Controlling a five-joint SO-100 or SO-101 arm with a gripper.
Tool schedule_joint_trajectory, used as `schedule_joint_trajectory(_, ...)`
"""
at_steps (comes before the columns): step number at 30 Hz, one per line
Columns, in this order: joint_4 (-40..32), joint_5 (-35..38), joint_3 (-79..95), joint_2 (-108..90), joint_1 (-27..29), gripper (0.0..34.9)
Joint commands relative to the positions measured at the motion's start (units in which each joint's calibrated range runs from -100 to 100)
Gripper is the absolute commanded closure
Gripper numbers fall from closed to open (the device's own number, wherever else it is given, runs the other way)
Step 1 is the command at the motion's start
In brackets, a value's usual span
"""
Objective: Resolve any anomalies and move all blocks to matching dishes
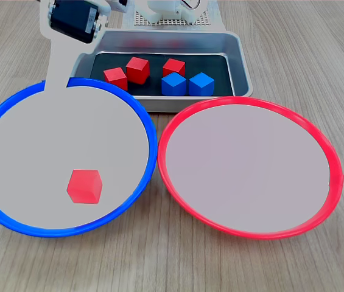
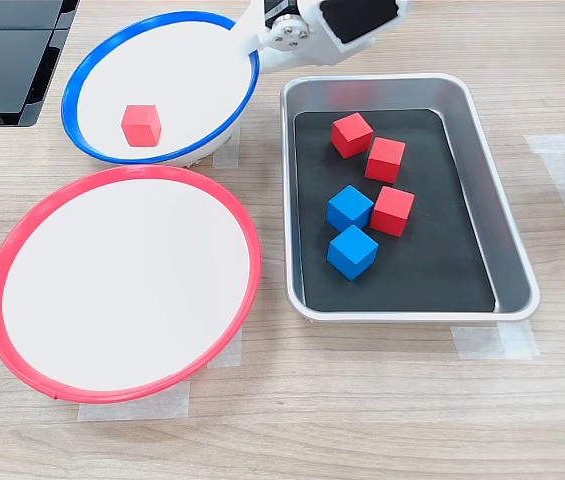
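Fingers: one long white finger (image 1: pixel 55 67) shows at upper left of the first exterior view, reaching down to the far rim of the blue-rimmed dish (image 1: pixel 13 222); the other finger is not visible, so I cannot tell whether they are spread or pressed together, or whether anything is held in them.

Anomaly: one red block (image 1: pixel 84 186) sits inside the blue-rimmed dish, lower left of the first exterior view. The red-rimmed dish (image 1: pixel 318 207) at lower right holds nothing.

The grey tray (image 2: pixel 482 190), right of centre in the second exterior view, holds three red blocks (image 2: pixel 351 134) and two blue blocks (image 2: pixel 350 208).

Risks, as judged:
- Dish rims touch or nearly touch at centre of the first exterior view; carrying the stray block low could clip a rim.
- An off-centre pinch may squirt the cube out or roll it across the shallow dish.
- In the tray, a blue cube and a red one appear to touch; closing on one may nudge or lift its neighbour.
- The dish wall may foul the finger during descent.
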Motion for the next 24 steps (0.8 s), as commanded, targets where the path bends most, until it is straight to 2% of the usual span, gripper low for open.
schedule_joint_trajectory(1, -1.25, -0.68, -3.89, 0.47, 0.41, 34.9)
schedule_joint_trajectory(24, -6.54, -1.9, -4.8, 5.76, -2.88, 34.9)
